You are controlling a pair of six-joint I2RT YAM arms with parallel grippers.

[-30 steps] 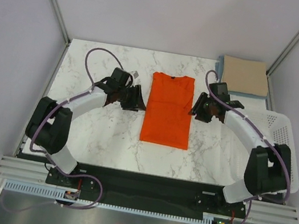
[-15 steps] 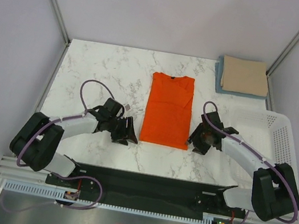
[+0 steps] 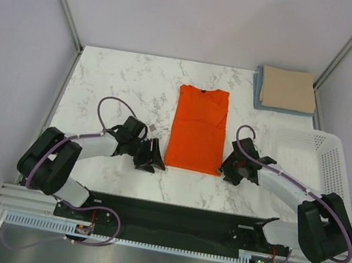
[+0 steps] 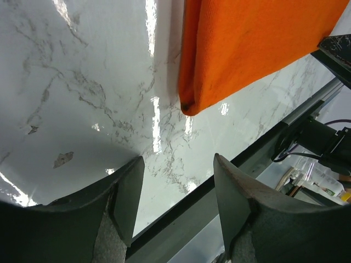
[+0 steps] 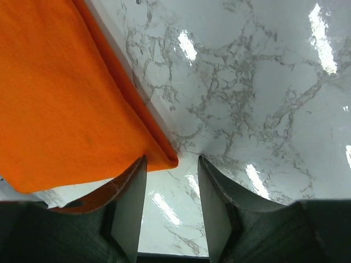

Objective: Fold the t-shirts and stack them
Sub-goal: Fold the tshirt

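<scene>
You're on the orange t-shirt (image 3: 197, 130): a long flat strip mid-table (image 3: 117, 80), sleeves folded in, collar toward the far edge, hem toward the near edge. At its hem corners sit the left gripper (image 3: 153, 157) & right gripper (image 3: 229, 169), jaws apart, nothing clamped. Next, prob.: pinch both corners, lift, bring hem to collar. Edges look doubled, so bite all layers. The tan t-shirt (image 3: 288, 89) lies folded on the light blue t-shirt (image 3: 259, 91), far-right corner.

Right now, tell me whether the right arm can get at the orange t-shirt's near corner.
Probably yes: the right gripper stands open at a corner of the orange t-shirt, with nothing between.
</scene>
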